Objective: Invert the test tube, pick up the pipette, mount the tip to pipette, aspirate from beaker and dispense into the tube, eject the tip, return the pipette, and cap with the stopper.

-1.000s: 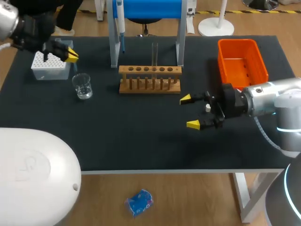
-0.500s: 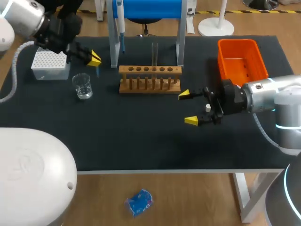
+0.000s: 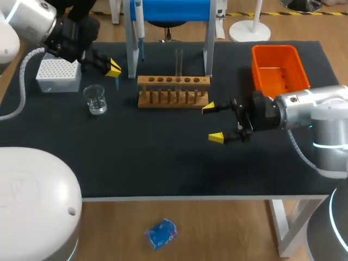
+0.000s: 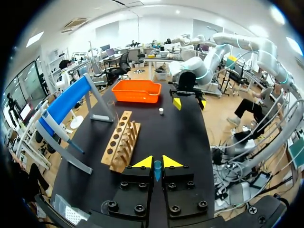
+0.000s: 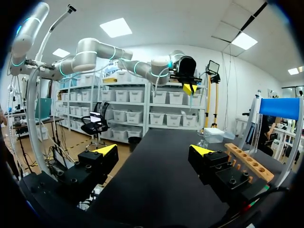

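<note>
The left pincer (image 3: 112,68) is closed on a blue tip (image 4: 157,170), which is gripped between the yellow ends and juts out a little past them. The right pincer (image 3: 212,123) is open and empty, its fingers well apart, held low over the worktop (image 3: 163,157) just beside the end of the rack (image 3: 173,91).

The pipette (image 3: 140,30) hangs on the stand (image 3: 168,11), close beside the left pincer, and has not yet been taken down. The tube (image 3: 178,61) stands upright in the rack, ahead of the left pincer. The beaker (image 3: 95,100) is near that pincer and the tip box (image 3: 57,73) just behind it. The stopper (image 4: 161,111) lies on the worktop far ahead of it, close to the right pincer.

Mounting the tip is judged to be the step in hand. It is likely done best if the tip is lined up with the pipette's nozzle and pressed on straight, not at a slant. The grip should be kept firm without crushing the thin plastic. The stand's leg should be cleared on the approach, and the pipette probably has to be steadied by the free right pincer.
</note>
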